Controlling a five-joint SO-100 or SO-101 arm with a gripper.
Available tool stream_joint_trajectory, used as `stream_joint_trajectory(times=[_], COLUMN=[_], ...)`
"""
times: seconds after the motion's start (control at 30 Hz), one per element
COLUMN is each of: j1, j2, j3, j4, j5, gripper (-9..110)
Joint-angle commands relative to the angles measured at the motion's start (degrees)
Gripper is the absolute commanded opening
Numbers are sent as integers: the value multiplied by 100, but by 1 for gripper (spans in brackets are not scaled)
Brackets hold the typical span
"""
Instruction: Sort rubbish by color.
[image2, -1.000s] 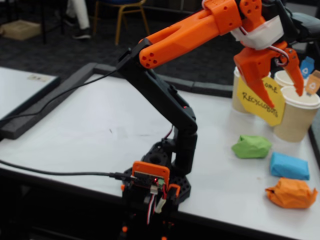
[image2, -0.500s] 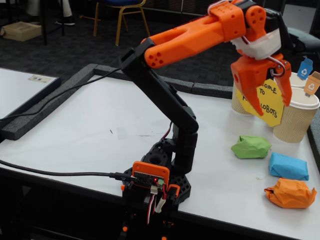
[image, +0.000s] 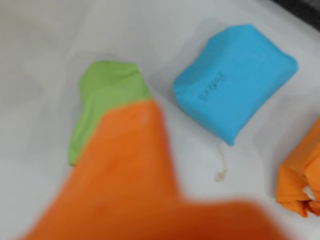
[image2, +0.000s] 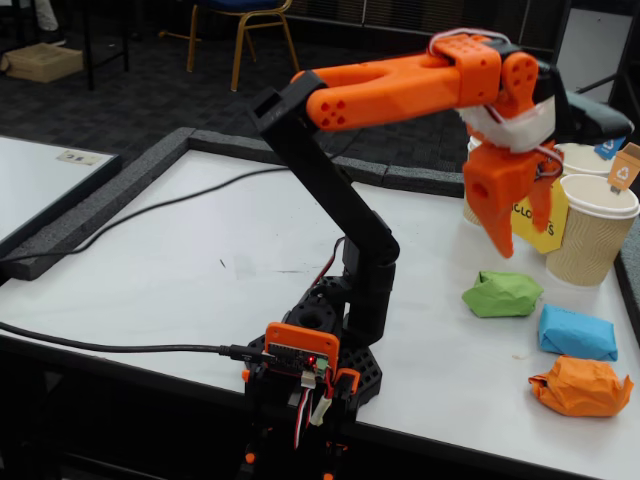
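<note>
Wrist view: an orange claw finger (image: 125, 180) overlaps the green wad (image: 102, 97); the blue wad (image: 235, 80) lies right of it.

Fixed view: the claw (image2: 515, 235), slightly spread and empty, hangs directly above the green wad (image2: 502, 293), near the worktop's (image2: 200, 260) right edge.

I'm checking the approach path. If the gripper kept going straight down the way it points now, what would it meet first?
Most likely the green paper wad. In the fixed view the gripper points down just above it, and the wrist view shows a finger overlapping the green wad. Depth is unclear, so it might land on the table beside it.
</note>
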Motion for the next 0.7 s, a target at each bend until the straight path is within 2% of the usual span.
stream_joint_trajectory(times=[0.0, 0.23, 0.37, 0.67], j1=[-132, -132, -132, -387], j2=[-18, -422, -861, -1731], j3=[26, 220, 105, -167], j4=[-149, -598, -1230, -1617], j5=[-1397, -3023, -3190, -3428], gripper=[14, 16, 19, 22])
